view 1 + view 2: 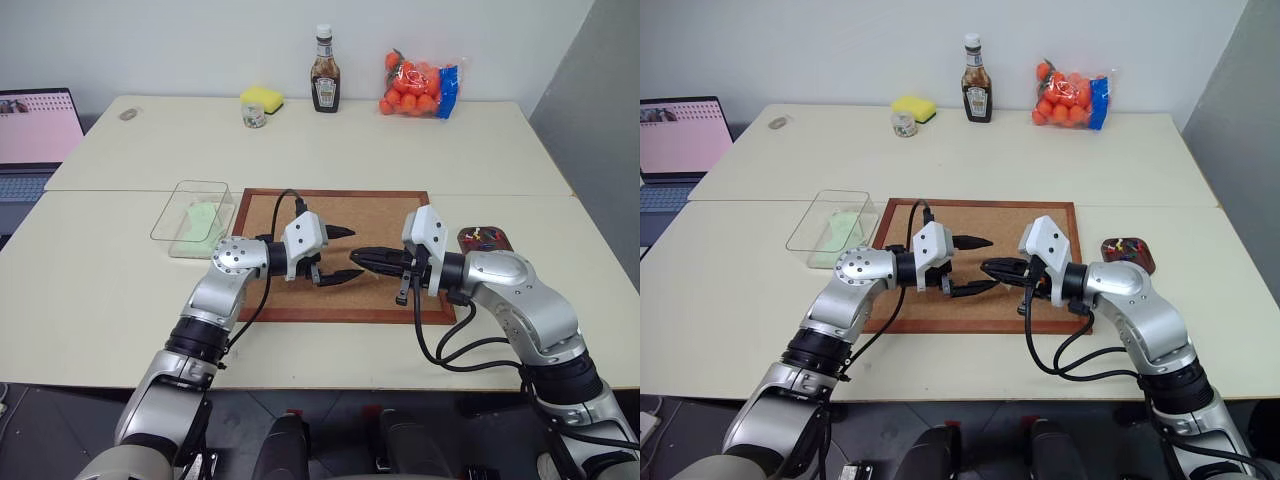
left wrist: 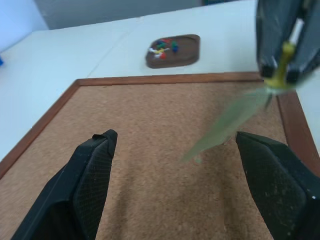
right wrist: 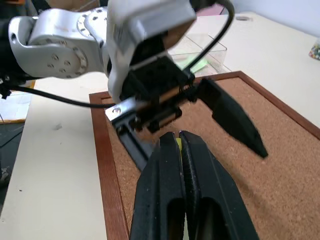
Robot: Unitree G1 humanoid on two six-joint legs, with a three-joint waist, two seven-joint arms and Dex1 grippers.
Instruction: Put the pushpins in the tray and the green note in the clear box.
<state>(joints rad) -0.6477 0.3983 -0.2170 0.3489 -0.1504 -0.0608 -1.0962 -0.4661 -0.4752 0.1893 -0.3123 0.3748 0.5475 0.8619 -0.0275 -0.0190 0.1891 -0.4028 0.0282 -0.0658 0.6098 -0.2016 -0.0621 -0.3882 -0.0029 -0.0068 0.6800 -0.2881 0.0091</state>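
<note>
While both arms meet over the middle of the corkboard (image 1: 335,255), your left gripper (image 1: 335,255) has its two black fingers spread wide and holds nothing. Your right gripper (image 1: 362,258) faces it with fingers pressed together — in the left wrist view it pinches a yellow pushpin (image 2: 286,57) with a green note (image 2: 227,122) dangling from the tip, thin and blurred.

The corkboard is a flat speckled tan slab in a reddish wood frame, lying on pale cream tables (image 1: 330,150). At about 3 o'clock from the board sits the tray (image 1: 486,239), a small shallow dark brown dish with rounded edges, holding a cluster of pushpins (image 2: 162,47) with red, yellow, white, green and blue heads. At about 9 o'clock from the board stands the clear box (image 1: 194,217), transparent plastic with low walls — a pale green sheet (image 1: 203,220) lies inside it.

Toward 12 o'clock stand a sauce bottle (image 1: 325,72), a yellow sponge (image 1: 262,99) and a bag of oranges (image 1: 418,84).
</note>
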